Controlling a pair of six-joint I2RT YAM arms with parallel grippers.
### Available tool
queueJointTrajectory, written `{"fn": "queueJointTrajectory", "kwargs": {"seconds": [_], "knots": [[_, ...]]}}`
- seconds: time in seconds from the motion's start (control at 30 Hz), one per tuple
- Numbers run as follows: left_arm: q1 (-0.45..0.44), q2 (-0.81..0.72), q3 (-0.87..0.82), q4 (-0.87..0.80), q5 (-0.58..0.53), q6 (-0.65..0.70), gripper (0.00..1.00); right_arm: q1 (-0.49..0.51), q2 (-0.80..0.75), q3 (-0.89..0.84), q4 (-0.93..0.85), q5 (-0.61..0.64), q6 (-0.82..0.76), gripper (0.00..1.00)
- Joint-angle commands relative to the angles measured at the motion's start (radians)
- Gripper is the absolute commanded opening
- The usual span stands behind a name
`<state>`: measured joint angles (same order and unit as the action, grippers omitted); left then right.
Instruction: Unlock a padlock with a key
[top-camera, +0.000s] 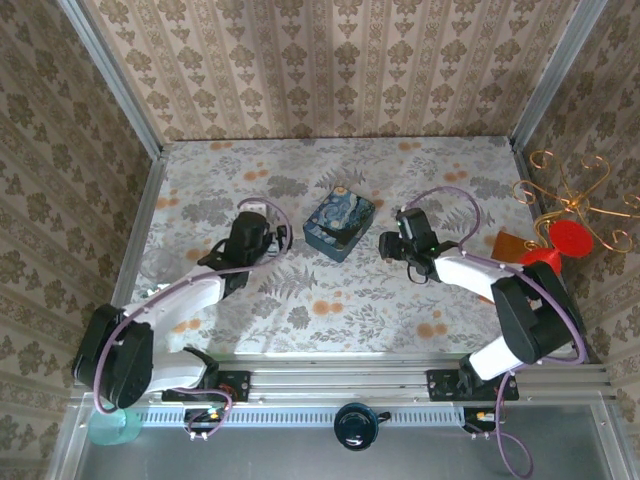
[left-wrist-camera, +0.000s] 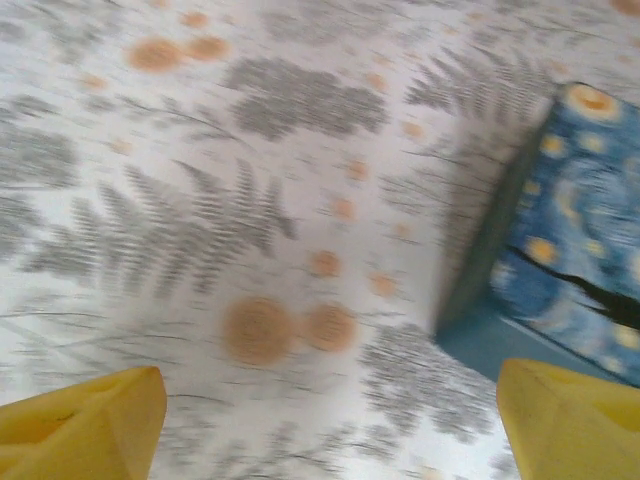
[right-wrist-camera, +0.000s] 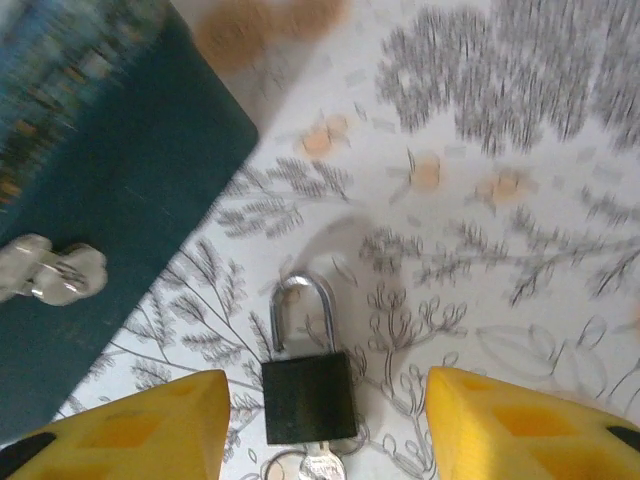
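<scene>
The padlock (right-wrist-camera: 308, 398), small and black with a silver shackle, lies flat on the patterned cloth. The key (right-wrist-camera: 322, 465) sticks out of its bottom end on a thin ring. My right gripper (right-wrist-camera: 326, 420) is open, its yellow fingers (right-wrist-camera: 150, 425) standing to either side of the lock without touching it. From above, the right gripper (top-camera: 388, 243) sits just right of the blue tin (top-camera: 339, 223). My left gripper (top-camera: 283, 238) is left of the tin. It is open over bare cloth, and nothing lies between its yellow fingers (left-wrist-camera: 90, 420). I cannot tell whether the shackle is latched.
The blue painted tin (right-wrist-camera: 110, 200) has a metal clasp (right-wrist-camera: 55, 272) and lies close to the padlock's upper left. A gold wire stand (top-camera: 575, 190), a red object (top-camera: 570, 238) and an orange piece (top-camera: 507, 243) stand at the right edge. Wallpapered walls enclose the table.
</scene>
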<state>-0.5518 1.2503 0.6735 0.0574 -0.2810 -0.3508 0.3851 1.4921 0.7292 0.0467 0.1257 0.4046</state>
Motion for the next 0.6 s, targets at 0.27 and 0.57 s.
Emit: {"fn": "queueJointTrajectory", "kwargs": {"seconds": [0.27,0.57], "knots": [[0.252,-0.043,-0.18,0.314,-0.092,0.472,0.92,-0.077,-0.219,-0.117,0.235,-0.037,-0.23,1.0],[0.395,0.12,-0.269,0.633,0.088,0.483,1.0,-0.238,-0.277,-0.2,0.277,0.017,-0.492,1.0]]}}
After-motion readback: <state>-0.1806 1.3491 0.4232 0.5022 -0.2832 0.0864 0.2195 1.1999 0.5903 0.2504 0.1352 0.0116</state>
